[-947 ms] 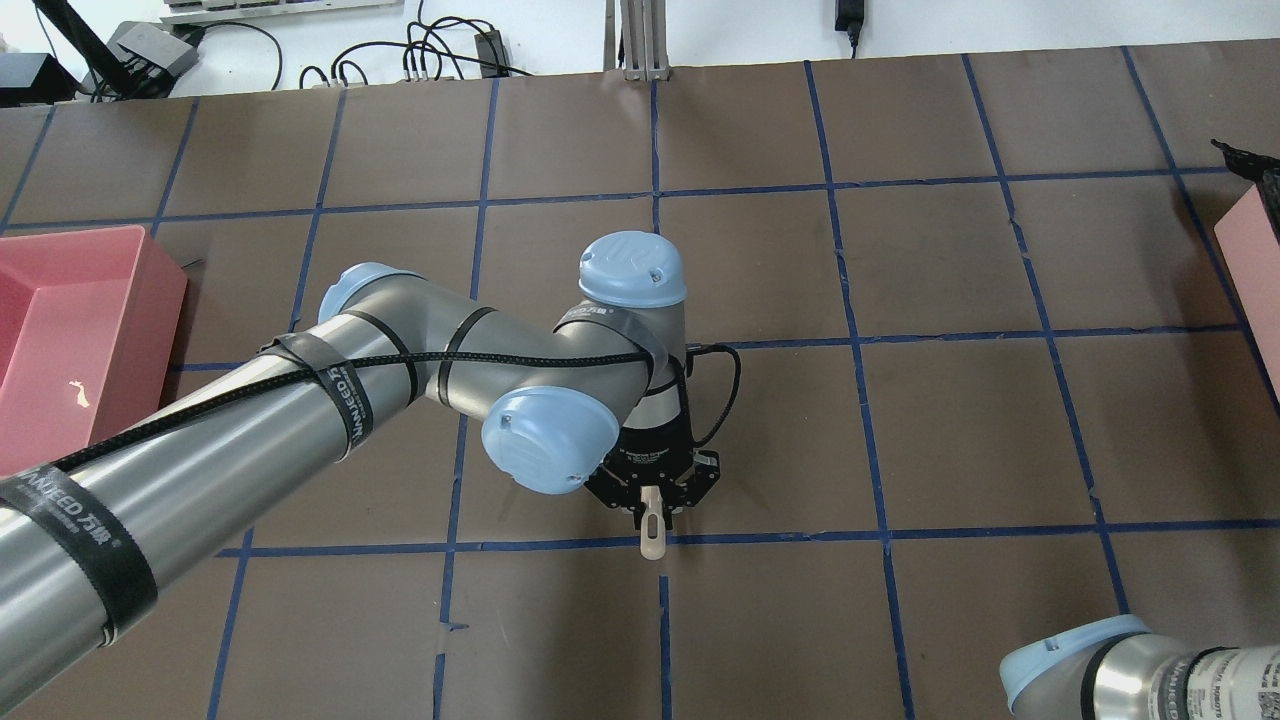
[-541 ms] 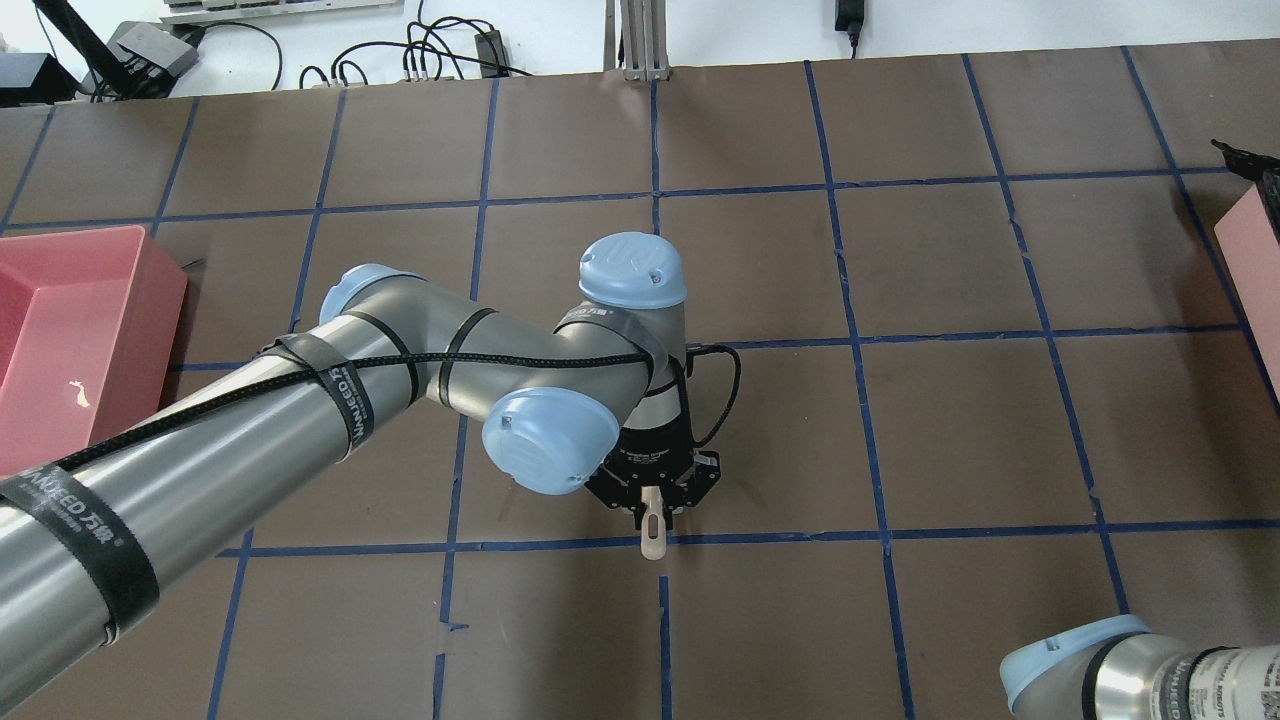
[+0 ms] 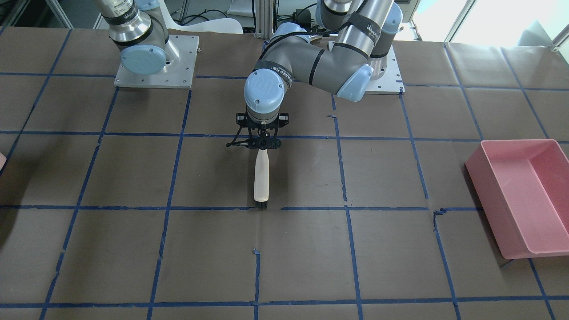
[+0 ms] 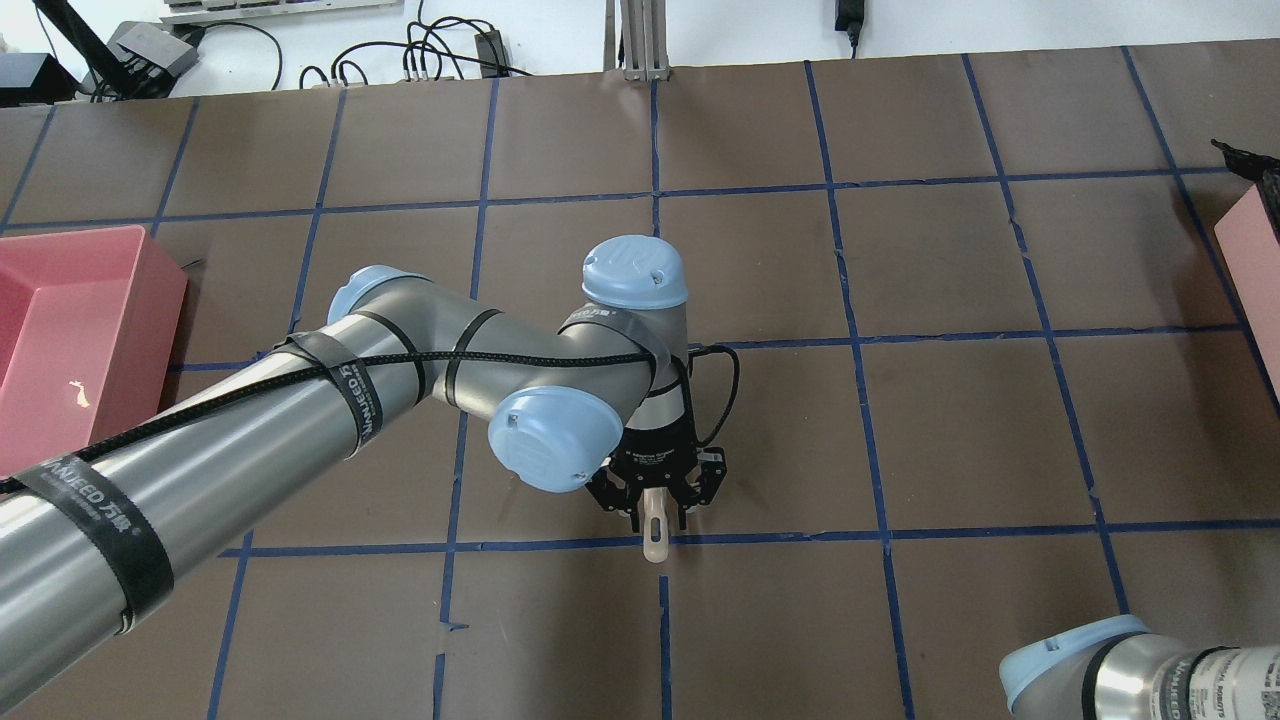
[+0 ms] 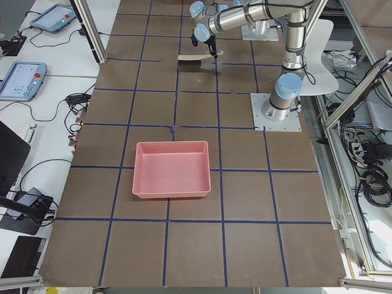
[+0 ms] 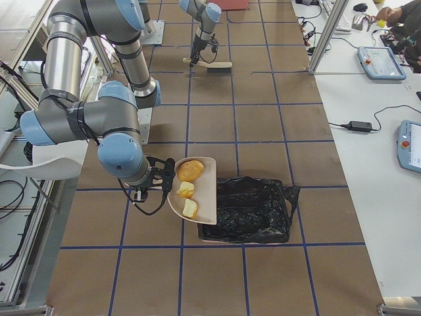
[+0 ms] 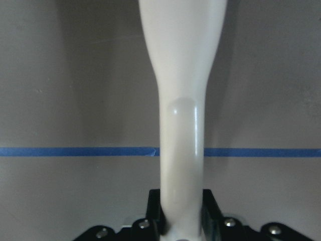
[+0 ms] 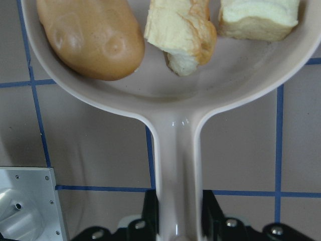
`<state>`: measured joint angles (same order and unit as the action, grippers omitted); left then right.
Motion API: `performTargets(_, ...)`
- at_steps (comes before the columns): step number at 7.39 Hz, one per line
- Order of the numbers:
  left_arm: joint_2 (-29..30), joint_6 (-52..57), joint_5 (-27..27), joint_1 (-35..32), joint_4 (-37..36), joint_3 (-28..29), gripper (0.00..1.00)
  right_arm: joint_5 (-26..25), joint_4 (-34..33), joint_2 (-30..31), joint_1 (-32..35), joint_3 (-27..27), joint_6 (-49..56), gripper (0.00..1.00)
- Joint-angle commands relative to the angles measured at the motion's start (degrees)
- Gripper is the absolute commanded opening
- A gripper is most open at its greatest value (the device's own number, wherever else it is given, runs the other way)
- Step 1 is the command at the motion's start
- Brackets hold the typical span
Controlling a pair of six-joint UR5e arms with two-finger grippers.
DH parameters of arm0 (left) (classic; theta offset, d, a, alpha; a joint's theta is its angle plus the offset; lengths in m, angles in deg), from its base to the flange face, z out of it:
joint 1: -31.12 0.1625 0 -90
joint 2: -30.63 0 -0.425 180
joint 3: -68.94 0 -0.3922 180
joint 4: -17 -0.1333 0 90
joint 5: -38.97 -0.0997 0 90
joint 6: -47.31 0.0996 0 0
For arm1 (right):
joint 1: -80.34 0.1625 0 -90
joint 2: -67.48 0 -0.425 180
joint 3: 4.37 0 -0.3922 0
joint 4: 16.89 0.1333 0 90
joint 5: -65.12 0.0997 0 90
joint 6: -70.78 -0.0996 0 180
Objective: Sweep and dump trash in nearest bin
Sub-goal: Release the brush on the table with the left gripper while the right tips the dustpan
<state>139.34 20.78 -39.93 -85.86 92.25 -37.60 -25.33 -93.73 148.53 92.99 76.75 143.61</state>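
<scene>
The trash lies in the cream dustpan (image 8: pixel 176 150): a tan-brown lump (image 8: pixel 90 37) and two pale chunks (image 8: pixel 180 32) (image 8: pixel 258 17). My right gripper (image 8: pixel 176 216) is shut on the dustpan's handle. In the exterior right view the dustpan (image 6: pixel 204 197) hangs tilted at the robot-side edge of the black-lined bin (image 6: pixel 253 210), lump (image 6: pixel 190 170) uppermost. My left gripper (image 3: pixel 261 144) is opening around the cream brush (image 3: pixel 261 178) at the table's middle, low over the paper. The brush handle (image 7: pixel 181 100) fills the left wrist view.
A pink bin (image 3: pixel 520 195) stands on the robot's left side, also seen as the pink bin (image 4: pixel 60 340) with a small scrap inside. Another pink bin's edge (image 4: pixel 1250 240) shows at the far right. Blue tape lines grid the brown table (image 4: pixel 950 420).
The left arm's elbow has shifted slightly to the right. The brush stays in the left gripper at nearly the same spot.
</scene>
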Motion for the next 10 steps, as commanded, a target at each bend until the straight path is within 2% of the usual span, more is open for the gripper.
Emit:
performTargets(1, 0.09, 0.08, -0.03, 0.00, -0.01, -0.07, 0.95, 0.27, 1.77, -0.02, 0.36, -0.17, -1.89, 0.04)
performTargets(4, -2.09, 2.52, -0.03, 0.87, -2.19, 2.55, 1.00, 0.71, 3.00, -0.19, 1.06, -0.35, -3.39, 0.04)
performTargets(6, -3.15, 11.04, -0.38, 6.65, 2.77, 10.43, 1.00, 1.41, 8.42, -1.41, 1.68, -4.28, -4.97, 0.04)
performTargets(8, -5.43, 20.84, -0.55, 15.08, 11.63, 18.17, 1.00, 1.33, 9.25, -3.44, 3.17, -5.88, -6.37, 0.04)
performTargets(9, -6.31, 25.78, -0.82, 18.16, 13.59, 21.43, 1.00, 1.07, 9.60, -3.97, 3.35, -6.23, -6.56, 0.04)
performTargets(10, -6.32, 27.83, -4.21, 19.67, 14.39, 24.42, 1.00, 0.80, 9.60, -4.06, 4.22, -6.67, -7.60, 0.04)
